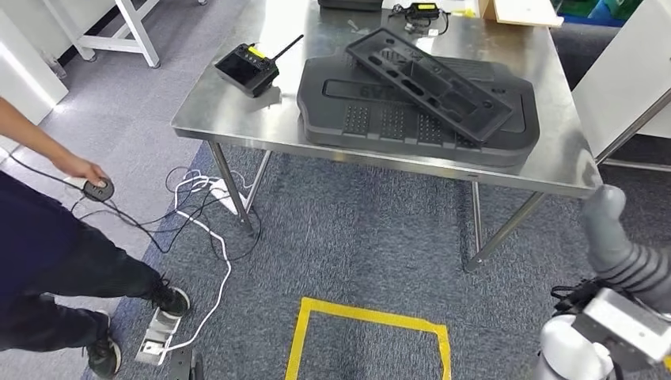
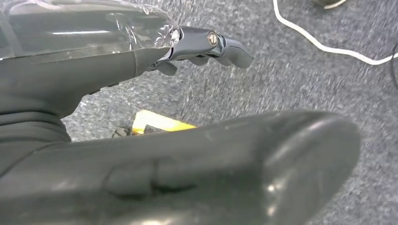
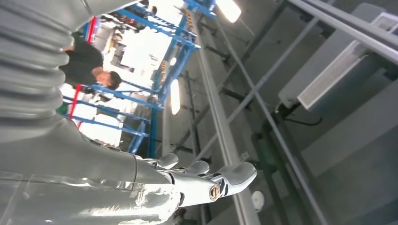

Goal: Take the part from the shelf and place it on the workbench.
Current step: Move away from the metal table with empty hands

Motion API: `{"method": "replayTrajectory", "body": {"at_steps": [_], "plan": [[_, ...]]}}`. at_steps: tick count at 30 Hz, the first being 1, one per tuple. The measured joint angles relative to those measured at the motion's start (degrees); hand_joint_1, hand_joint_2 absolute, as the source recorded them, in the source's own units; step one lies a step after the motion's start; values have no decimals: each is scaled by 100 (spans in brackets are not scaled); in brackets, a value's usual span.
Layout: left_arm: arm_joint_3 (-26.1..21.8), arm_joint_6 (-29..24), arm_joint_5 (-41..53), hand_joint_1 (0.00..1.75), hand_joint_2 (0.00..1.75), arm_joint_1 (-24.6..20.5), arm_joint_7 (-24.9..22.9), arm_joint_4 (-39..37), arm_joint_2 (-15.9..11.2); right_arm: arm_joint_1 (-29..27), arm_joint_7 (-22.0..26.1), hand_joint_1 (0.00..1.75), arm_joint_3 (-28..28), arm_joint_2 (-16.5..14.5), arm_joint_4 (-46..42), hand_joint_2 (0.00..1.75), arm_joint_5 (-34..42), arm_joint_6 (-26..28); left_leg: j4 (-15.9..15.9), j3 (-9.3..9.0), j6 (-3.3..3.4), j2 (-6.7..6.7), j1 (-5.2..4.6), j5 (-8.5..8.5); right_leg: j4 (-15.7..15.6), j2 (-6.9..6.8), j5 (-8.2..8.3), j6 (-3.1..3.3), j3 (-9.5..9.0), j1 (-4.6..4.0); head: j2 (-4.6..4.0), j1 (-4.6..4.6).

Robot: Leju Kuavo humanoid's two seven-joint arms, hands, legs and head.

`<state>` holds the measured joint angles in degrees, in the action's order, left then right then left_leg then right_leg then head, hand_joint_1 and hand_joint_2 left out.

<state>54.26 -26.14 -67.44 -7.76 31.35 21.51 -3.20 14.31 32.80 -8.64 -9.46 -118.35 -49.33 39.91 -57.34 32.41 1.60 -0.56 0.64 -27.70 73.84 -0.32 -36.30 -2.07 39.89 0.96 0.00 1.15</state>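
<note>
I count one steel workbench [image 1: 237,111]. On it lie two black moulded parts: one large flat panel [image 1: 411,119] and one long narrow tray [image 1: 435,75] resting across it. Also one black handheld controller [image 1: 247,70] with an antenna. On the carpet I count one yellow taped square [image 1: 368,332], one white cable [image 1: 214,237] and one power strip [image 1: 156,336]. One person [image 1: 47,253] stands at the left.
</note>
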Motion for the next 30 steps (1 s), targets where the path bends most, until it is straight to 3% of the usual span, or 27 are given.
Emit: {"method": "replayTrajectory", "body": {"at_steps": [1,2,3,5,7,9,10,11,12,14,15,16,17,18,19,21,22,24,25,26,29,30], "plan": [[2,0,-1,0,0,1,-1,0,1,-5,-5,0,-1,1,-1,0,3,0,-31,65,5,-4,-14,26,85,1,19,10,-53,-3,0,17],[3,0,-3,0,0,1,-1,0,1,-7,-10,0,-1,2,-2,0,5,-1,-66,126,4,-6,-25,47,-66,1,140,29,-218,-8,0,34],[3,0,-7,0,0,1,-1,1,1,-7,-14,0,-1,3,-3,0,7,-1,-101,178,-2,-7,-32,64,-401,2,299,60,-471,-16,0,48],[3,1,-15,0,0,0,-1,2,1,-1,-27,0,-1,4,-9,0,3,-2,-165,264,-34,-5,-43,102,-1210,7,456,134,-979,-50,0,70],[4,1,-18,0,0,-2,-1,2,1,6,-43,0,0,5,-23,0,-4,-1,-186,311,-94,-3,-42,165,-1585,18,456,178,-1164,-90,0,74],[8,1,-22,0,0,0,-2,2,0,7,-69,0,1,8,-36,0,-9,-1,-186,335,-162,4,-39,226,-1637,16,542,222,-1131,-91,0,66],[10,0,-25,0,0,3,-2,2,-1,8,-87,0,1,9,-38,0,-13,-2,-227,365,-196,14,-38,179,-1663,7,602,254,-1097,-75,0,59],[15,0,-30,0,0,9,-3,2,-1,8,-107,0,2,9,-38,0,-22,-4,-344,417,-228,24,-37,39,-1688,-5,670,296,-1049,-56,0,35],[22,1,-34,0,0,13,-3,2,-2,9,-126,0,3,10,-38,0,-36,-5,-575,495,-259,33,-29,-205,-1703,-15,738,330,-985,-37,0,-2],[37,1,-42,0,0,17,-3,2,-2,9,-159,0,7,13,-38,0,-61,-8,-1255,666,-312,36,-6,-735,-1683,-23,851,366,-822,-40,0,-86],[41,1,-45,0,0,17,-3,2,-2,7,-174,0,7,14,-38,0,-71,-8,-1565,709,-330,35,5,-871,-1662,-26,906,364,-731,-40,0,-120],[43,0,-50,0,0,17,-3,2,-2,6,-189,0,8,14,-38,0,-79,-8,-1734,682,-343,34,14,-865,-1639,-28,959,356,-638,-37,0,-146],[43,1,-60,0,0,17,-3,2,-2,5,-198,0,8,15,-38,0,-85,-8,-1722,571,-353,34,24,-748,-1613,-30,1009,343,-546,-33,0,-169],[44,1,-69,0,0,15,-3,2,-2,5,-205,0,8,16,-38,0,-89,-7,-1516,364,-360,34,39,-584,-1582,-30,1054,328,-458,-28,0,-192],[46,1,-79,0,0,12,-3,3,-2,5,-209,0,8,17,-39,0,-92,-7,-1161,76,-366,36,56,-463,-1549,-30,1096,304,-382,-24,0,-215],[51,-2,-89,0,0,-3,-3,6,-2,7,-214,0,8,21,-51,0,-97,-6,-359,-456,-342,51,62,-435,-1477,-32,1176,240,-273,-35,0,-257],[56,-4,-90,0,0,-8,-3,8,-2,11,-215,0,8,23,-57,0,-98,-6,-120,-591,-314,62,54,-472,-1462,-35,1220,199,-249,-40,0,-259],[76,-10,-97,0,0,-4,-3,9,-1,22,-220,0,9,29,-63,0,-97,-7,-14,-573,-218,70,39,-451,-1473,-33,1316,117,-221,-43,0,-228],[88,-12,-103,0,0,-2,-3,9,1,28,-223,0,9,33,-63,0,-94,-7,-5,-515,-169,55,43,-397,-1457,-25,1288,84,-190,-36,0,-207],[97,-13,-110,0,0,0,-3,9,2,36,-226,0,9,39,-62,0,-93,-8,4,-440,-109,38,49,-335,-1366,-15,1153,57,-139,-30,0,-174],[104,-15,-139,0,0,-4,-1,9,3,58,-261,0,8,52,-62,0,-97,-8,5,-173,8,5,32,-127,-495,0,304,5,75,-17,0,-46],[105,-15,-146,0,0,-5,1,9,3,61,-282,0,8,54,-62,0,-102,-8,-5,-81,20,1,17,-60,-138,1,135,-4,113,-18,0,-17]]}}
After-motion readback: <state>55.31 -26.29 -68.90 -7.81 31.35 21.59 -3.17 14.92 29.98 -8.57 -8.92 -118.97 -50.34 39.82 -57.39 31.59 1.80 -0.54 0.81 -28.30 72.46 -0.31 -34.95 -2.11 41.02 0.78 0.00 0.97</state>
